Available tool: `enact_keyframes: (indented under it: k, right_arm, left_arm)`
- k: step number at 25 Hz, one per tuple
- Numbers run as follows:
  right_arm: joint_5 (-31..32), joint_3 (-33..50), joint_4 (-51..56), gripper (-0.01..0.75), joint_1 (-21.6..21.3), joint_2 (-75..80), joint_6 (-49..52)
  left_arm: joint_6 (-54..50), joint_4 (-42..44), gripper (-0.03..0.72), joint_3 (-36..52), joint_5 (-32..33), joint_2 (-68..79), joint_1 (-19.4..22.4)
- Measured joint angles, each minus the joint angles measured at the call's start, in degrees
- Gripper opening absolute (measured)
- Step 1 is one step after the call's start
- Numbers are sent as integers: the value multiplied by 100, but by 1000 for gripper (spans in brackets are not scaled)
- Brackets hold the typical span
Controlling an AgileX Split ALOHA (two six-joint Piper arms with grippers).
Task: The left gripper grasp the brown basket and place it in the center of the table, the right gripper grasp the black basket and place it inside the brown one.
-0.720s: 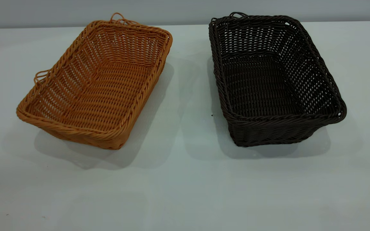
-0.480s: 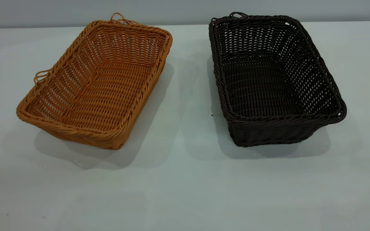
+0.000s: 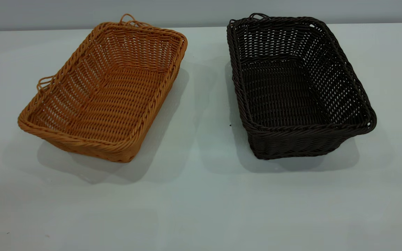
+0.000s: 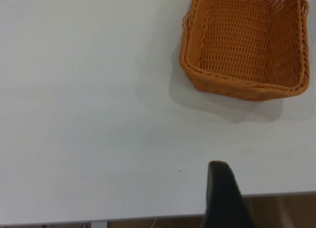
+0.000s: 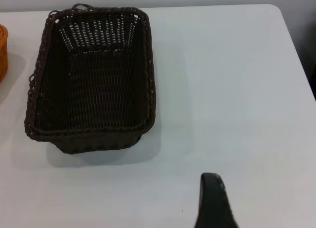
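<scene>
Both baskets, brown basket (image 4: 247, 50) and black basket (image 5: 91, 80), lie well clear of grippers; jaw state unclear

You've got two woven wicker baskets. The brown basket (image 3: 103, 90) is orange-tan strands with a slight sheen, open weave in the walls, tighter in the floor, braided rim, rough ribbed texture. The black basket (image 3: 295, 87) at its 3 o'clock has the same weave, very dark, faint gloss on the strands. The table (image 3: 201, 202) is smooth, plain white-grey, semi-matt with soft reflections. The gripper finger (image 4: 223, 196) in each wrist view is matt black, smooth.
</scene>
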Motion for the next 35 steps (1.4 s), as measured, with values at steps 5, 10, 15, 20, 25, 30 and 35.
enact_keyframes:
  k: [5,10,15,20,25,30,35]
  right_arm:
    - [0,0,0,415,0,0,0]
    - [0,0,0,415,0,0,0]
    - [0,0,0,415,0,0,0]
    - [-19,0,0,415,0,0,0]
    - [-19,0,36,415,0,0,0]
    - [-30,0,279,415,0,0,2]
    - [-49,0,279,415,0,0,2]
  left_arm:
    - [0,0,390,0,0,0,0]
    - [0,0,390,0,0,0,0]
    - [0,0,390,0,0,0,0]
    - [0,0,390,0,0,0,0]
    - [0,0,390,0,0,0,0]
    - [0,0,390,0,0,0,0]
    - [-11,24,390,0,0,0,0]
